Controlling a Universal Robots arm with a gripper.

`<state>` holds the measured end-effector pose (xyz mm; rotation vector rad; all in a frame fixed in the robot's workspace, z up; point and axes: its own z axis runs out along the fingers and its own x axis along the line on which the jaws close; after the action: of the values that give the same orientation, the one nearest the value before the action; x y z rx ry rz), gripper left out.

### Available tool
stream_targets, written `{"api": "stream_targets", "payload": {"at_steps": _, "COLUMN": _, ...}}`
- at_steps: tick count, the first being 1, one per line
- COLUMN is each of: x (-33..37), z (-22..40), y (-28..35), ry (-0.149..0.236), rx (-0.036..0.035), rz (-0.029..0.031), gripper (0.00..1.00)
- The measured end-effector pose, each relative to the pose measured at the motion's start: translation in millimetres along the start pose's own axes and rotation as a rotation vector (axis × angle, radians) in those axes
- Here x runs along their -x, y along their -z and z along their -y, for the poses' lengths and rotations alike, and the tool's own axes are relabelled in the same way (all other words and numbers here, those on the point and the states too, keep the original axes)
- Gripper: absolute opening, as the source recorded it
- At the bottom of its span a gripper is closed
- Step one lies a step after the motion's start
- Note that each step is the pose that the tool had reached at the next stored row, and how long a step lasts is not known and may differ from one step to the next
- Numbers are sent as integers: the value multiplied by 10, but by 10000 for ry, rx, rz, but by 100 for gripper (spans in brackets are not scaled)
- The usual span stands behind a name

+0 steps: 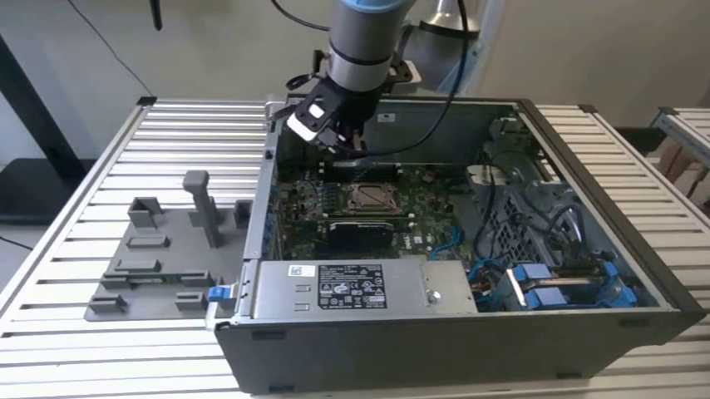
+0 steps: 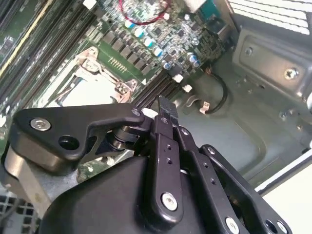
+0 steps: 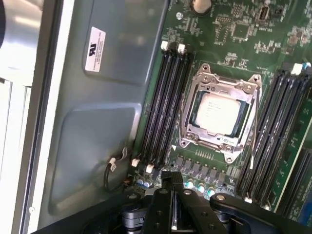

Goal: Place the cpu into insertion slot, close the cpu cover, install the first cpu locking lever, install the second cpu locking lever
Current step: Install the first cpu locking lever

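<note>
The cpu (image 3: 217,111), a small square chip with a pale silver top, lies in the socket on the green motherboard. The cpu cover (image 3: 225,86), a thin metal frame, lies flat around it, and a thin wire lever (image 3: 254,139) runs along one side. In the exterior view the socket (image 1: 372,198) sits mid-board inside the open computer case. My gripper (image 1: 352,152) hangs above the board's far edge, behind the socket and apart from it. Its black fingers (image 2: 165,113) are shut together with nothing between them. In the second wrist view the cpu (image 2: 87,95) shows beyond the gripper body.
A grey power-supply box (image 1: 344,287) with a white label lies along the case's near side. Blue-tipped cables and drive bays (image 1: 554,283) crowd the exterior view's right. Black memory slots (image 3: 163,107) flank the socket. A grey fixture plate (image 1: 166,258) with upright posts sits outside the case on the slatted table.
</note>
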<state>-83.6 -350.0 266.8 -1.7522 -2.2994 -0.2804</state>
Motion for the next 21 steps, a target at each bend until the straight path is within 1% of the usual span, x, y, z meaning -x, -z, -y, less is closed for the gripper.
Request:
{"api": "stream_targets", "payload": {"at_steps": 1, "x": 0, "z": 0, "y": 0, "ry": 159, "rx": 105, "rz": 41, "gripper": 11}}
{"api": "stream_targets", "payload": {"at_steps": 3, "x": 0, "z": 0, "y": -2, "ry": 463, "rx": 279, "rz": 111, "gripper": 11}}
{"api": "stream_targets", "payload": {"at_steps": 4, "x": 1, "z": 0, "y": -3, "ry": 627, "rx": 343, "rz": 139, "gripper": 11}}
{"api": "stream_targets", "payload": {"at_steps": 5, "x": 1, "z": -1, "y": -5, "ry": 796, "rx": 372, "rz": 157, "gripper": 11}}
{"api": "stream_targets", "payload": {"at_steps": 7, "x": 3, "z": 0, "y": -10, "ry": 1172, "rx": 354, "rz": 173, "gripper": 11}}
{"api": "stream_targets", "payload": {"at_steps": 10, "x": 6, "z": 0, "y": -21, "ry": 1713, "rx": 277, "rz": 185, "gripper": 11}}
{"api": "stream_targets", "payload": {"at_steps": 13, "x": 9, "z": 0, "y": -29, "ry": 2269, "rx": 238, "rz": 208, "gripper": 11}}
{"api": "stream_targets", "payload": {"at_steps": 19, "x": 13, "z": 0, "y": -42, "ry": 3375, "rx": 200, "rz": 266, "gripper": 11}}
{"api": "stream_targets", "payload": {"at_steps": 21, "x": 14, "z": 1, "y": -45, "ry": 3733, "rx": 212, "rz": 295, "gripper": 11}}
